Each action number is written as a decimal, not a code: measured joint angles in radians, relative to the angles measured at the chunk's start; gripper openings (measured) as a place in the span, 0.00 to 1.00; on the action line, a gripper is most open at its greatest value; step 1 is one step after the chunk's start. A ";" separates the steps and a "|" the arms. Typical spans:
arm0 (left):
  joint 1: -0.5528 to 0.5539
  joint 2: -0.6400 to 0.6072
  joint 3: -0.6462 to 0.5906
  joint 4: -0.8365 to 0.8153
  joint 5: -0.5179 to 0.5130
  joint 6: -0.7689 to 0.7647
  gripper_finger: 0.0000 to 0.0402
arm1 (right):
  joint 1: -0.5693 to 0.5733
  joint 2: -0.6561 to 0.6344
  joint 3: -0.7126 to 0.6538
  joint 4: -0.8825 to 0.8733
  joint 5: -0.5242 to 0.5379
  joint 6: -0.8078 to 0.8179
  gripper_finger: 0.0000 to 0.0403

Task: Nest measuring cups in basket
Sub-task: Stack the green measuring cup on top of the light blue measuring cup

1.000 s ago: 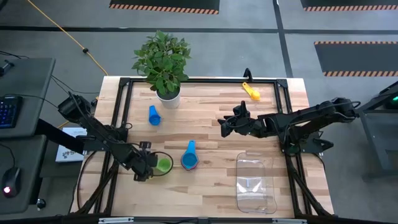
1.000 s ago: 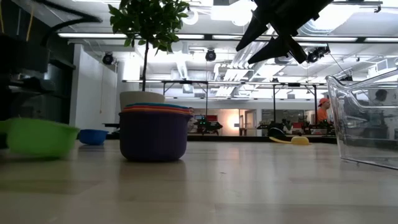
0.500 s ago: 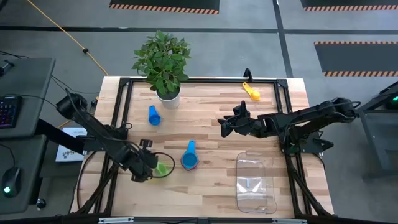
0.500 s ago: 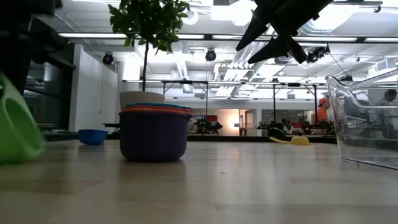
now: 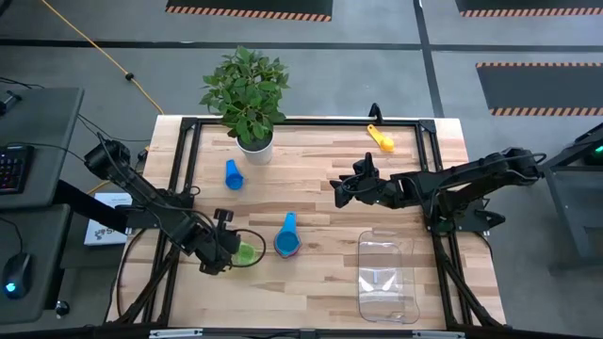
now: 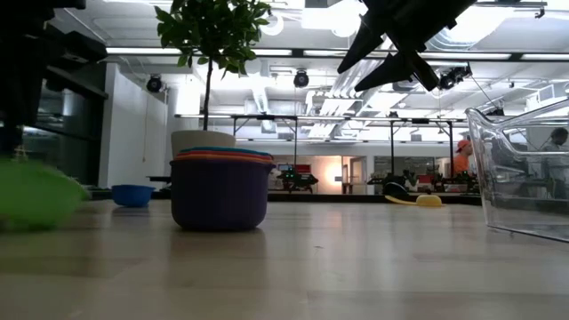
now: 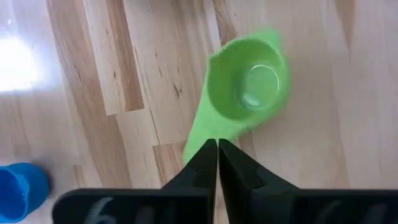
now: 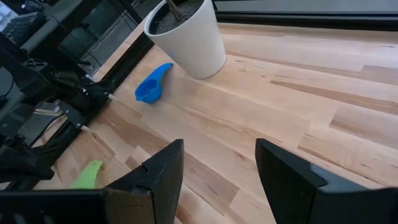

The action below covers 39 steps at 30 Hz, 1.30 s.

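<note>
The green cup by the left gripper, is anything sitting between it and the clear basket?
Yes. The stack of nested cups stands on the table between the green cup and the basket, roughly on the straight path.

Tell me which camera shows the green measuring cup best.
The left wrist view: the green cup fills it, its handle at the shut left gripper. High view shows it small, low view a blur at the edge, right wrist view only a sliver.

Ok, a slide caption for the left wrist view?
Left gripper shut above the green cup's handle, on the table.
</note>
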 joint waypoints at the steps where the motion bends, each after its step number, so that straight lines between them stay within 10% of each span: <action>1: 0.000 0.000 0.000 0.000 0.000 0.000 0.01 | 0.000 0.000 0.000 0.000 0.000 0.000 0.47; 39: 0.000 0.000 0.000 0.002 -0.031 -0.017 0.24 | 0.000 0.000 0.000 0.000 0.000 0.000 0.47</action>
